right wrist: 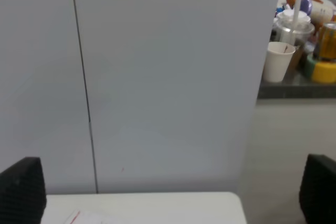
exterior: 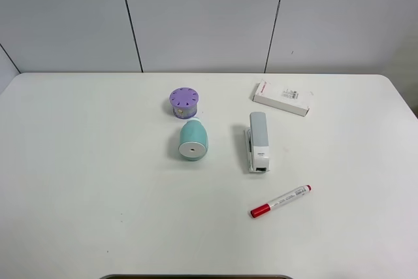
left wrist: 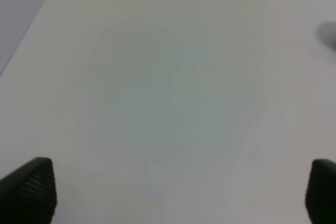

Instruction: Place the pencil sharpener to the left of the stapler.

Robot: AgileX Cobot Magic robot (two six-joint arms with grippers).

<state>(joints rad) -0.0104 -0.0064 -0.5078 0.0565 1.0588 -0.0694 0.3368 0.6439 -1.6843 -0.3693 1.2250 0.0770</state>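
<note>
In the exterior high view the teal pencil sharpener lies on its side on the white table, its white round end face toward the front. It rests to the left of the light-grey stapler, with a gap between them. Neither arm appears in that view. My left gripper is open over bare table, and only its two dark fingertips show. My right gripper is open too, facing the grey wall beyond the table's far edge. Neither wrist view shows the sharpener or the stapler.
A purple round container with holes on top stands just behind the sharpener. A flat white box with red print lies behind the stapler. A red marker lies in front of it. Cups and cans sit on a shelf off the table.
</note>
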